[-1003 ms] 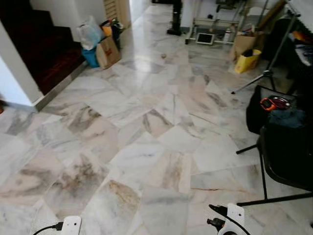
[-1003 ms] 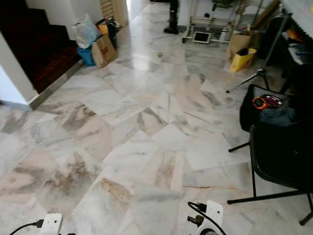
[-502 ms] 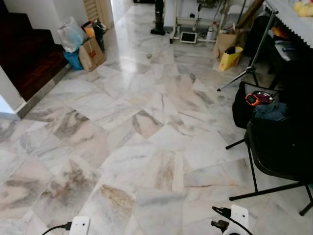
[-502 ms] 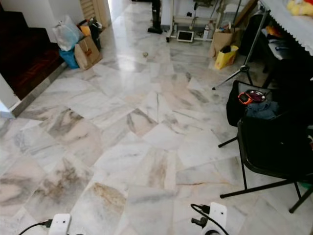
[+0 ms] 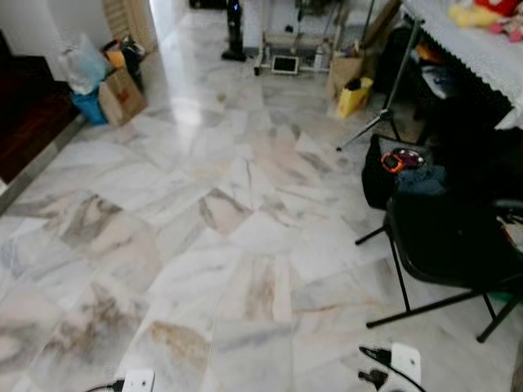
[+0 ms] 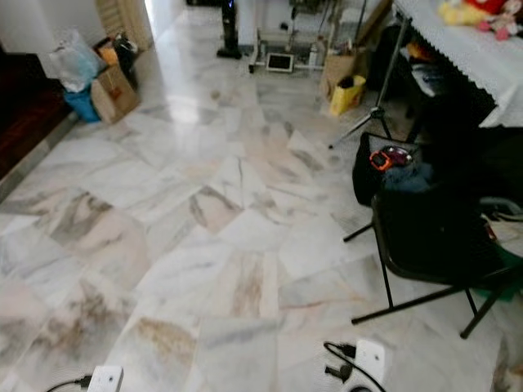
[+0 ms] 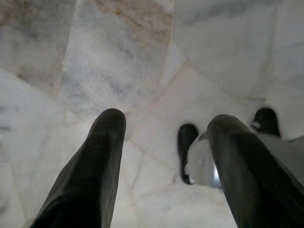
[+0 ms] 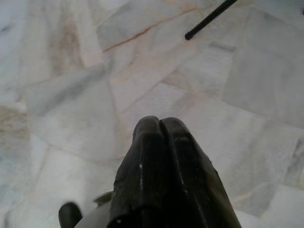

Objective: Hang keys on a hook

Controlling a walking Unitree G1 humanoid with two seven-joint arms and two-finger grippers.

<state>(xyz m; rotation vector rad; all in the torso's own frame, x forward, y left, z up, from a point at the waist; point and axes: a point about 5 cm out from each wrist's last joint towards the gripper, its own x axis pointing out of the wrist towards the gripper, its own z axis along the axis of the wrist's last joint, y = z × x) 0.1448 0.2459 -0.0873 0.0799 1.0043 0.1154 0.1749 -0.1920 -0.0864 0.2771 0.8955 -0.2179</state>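
I am looking down at a marble floor (image 5: 229,212). My left gripper (image 7: 166,123) hangs low over the tiles, open, with nothing between its two black fingers (image 7: 102,156). My right gripper (image 8: 159,124) also points at the floor. Its fingers are pressed together, and I make out nothing held between them. The white wrists of both arms show at the bottom edge of the eye views, left wrist (image 5: 137,380) and right wrist (image 5: 404,363). A small orange and red item (image 5: 395,162) lies on a black bag to the right; I cannot tell what it is.
A black folding chair (image 5: 445,245) stands close on the right, before a table with a white cloth (image 5: 482,41). A tripod leg (image 5: 372,131) and a yellow bag (image 5: 353,94) lie farther back. A paper bag (image 5: 121,94) sits beside the dark steps (image 5: 24,114) on the left.
The whole picture has shifted left, so the camera has turned right. The cloth-covered table has come into view and the steps have slid toward the left edge. Both arms still hang.
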